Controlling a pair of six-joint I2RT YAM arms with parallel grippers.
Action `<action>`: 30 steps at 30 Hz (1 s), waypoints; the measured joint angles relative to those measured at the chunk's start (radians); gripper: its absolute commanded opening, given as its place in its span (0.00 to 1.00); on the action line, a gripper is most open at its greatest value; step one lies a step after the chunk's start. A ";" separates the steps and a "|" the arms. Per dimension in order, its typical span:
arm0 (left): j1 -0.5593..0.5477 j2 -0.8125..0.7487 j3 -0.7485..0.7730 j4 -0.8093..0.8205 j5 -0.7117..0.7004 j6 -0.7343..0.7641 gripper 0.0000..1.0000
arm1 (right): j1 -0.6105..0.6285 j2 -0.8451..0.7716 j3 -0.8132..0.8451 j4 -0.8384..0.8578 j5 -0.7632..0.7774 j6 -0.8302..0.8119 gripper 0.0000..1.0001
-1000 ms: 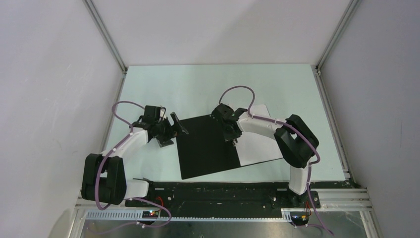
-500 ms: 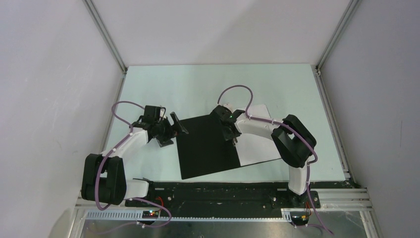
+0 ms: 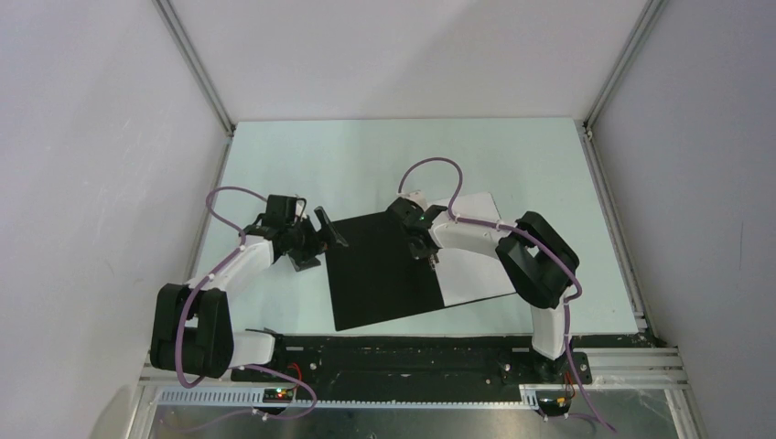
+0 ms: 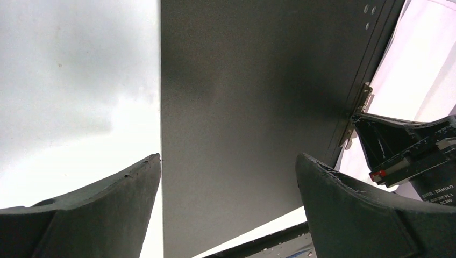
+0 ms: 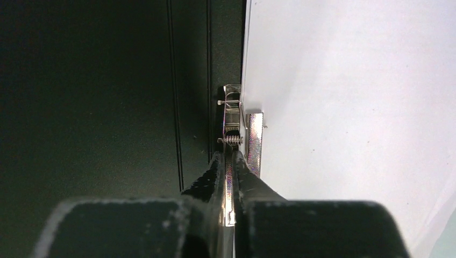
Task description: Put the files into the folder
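I am securing the files, lying on the open folder's right half on the worktop: right jaws are pinching the metal spine clip, left jaws are hovering open beside the left cover, which I judge needs closing next

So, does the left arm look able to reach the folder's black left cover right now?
Probably yes: the left gripper hangs open right at the left edge of the folder, nothing between, while the right gripper is away at the spine clip, shut on it.
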 measured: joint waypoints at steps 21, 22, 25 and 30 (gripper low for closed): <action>0.002 0.000 -0.033 0.005 0.029 0.026 1.00 | -0.149 -0.150 0.005 -0.047 -0.270 0.016 0.00; 0.003 0.004 -0.028 0.002 0.035 0.030 1.00 | -0.151 -0.162 0.005 -0.047 -0.280 0.016 0.00; 0.005 0.026 -0.005 -0.001 0.060 0.044 1.00 | -0.162 -0.186 0.005 -0.047 -0.315 0.016 0.00; 0.005 0.036 0.017 -0.002 0.101 0.061 1.00 | -0.192 -0.192 0.005 -0.050 -0.355 0.016 0.00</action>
